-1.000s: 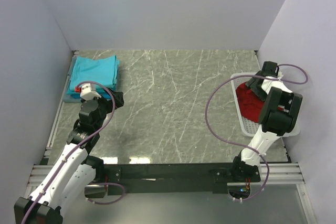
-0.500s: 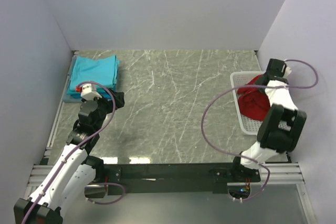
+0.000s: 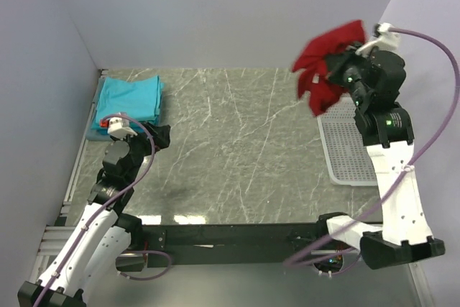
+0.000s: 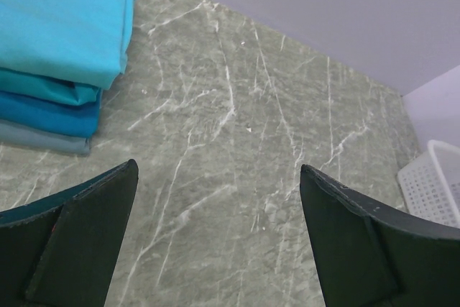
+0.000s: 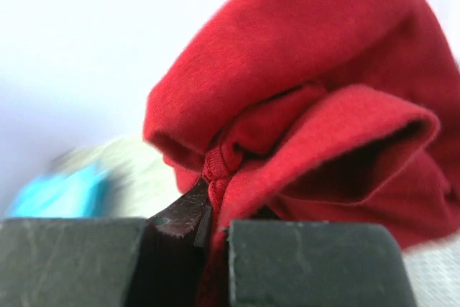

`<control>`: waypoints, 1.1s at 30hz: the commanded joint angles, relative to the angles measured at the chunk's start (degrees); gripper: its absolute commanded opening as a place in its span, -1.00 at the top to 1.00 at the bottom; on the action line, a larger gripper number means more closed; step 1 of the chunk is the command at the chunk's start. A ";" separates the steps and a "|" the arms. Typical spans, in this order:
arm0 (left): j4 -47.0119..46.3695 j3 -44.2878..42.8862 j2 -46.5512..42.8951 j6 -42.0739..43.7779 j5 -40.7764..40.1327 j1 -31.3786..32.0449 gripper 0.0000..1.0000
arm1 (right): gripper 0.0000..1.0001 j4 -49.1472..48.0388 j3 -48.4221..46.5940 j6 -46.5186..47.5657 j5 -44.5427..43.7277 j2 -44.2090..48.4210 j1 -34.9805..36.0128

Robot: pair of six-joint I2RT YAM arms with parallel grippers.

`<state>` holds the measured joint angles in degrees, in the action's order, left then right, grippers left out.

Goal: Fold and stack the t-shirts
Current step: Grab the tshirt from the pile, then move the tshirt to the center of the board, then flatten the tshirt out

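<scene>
High on the right: red t-shirt (image 3: pixel 325 70) clamped in my right end effector (image 5: pixel 210 203).
Teal stack (image 3: pixel 129 102) sits far left, by my open left end effector (image 4: pixel 215 174).

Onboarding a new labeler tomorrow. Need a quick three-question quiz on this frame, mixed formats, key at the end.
1. True or false: the red t-shirt lies inside the white basket.
2. The left jaws are: A) open, holding nothing; B) shut on a teal shirt; C) shut on the basket.
3. Fill in: the stack of teal t-shirts sits at the far-____ corner of the table.

Key
1. False: the right jaws are shut on it and hold it up in the air, not in the basket.
2. A
3. left
</scene>
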<state>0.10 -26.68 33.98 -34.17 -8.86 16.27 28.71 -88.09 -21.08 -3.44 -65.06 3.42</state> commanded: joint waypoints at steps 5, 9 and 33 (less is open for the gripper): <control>-2.03 -0.31 -2.16 -2.21 -0.89 0.08 -0.99 | 0.75 -0.59 -5.95 5.79 11.51 -2.26 20.38; -0.28 -0.92 -1.72 -3.53 -2.73 0.08 -0.99 | -0.32 3.27 1.83 1.85 7.95 -5.16 21.72; -21.26 0.75 28.84 -14.08 27.76 2.71 -0.86 | -0.59 -7.88 35.53 -3.09 -1.92 -2.00 21.45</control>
<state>-11.20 -24.67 59.00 -46.57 13.52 17.96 25.23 -53.23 -23.24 -5.41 -66.59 25.10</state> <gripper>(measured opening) 0.945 0.796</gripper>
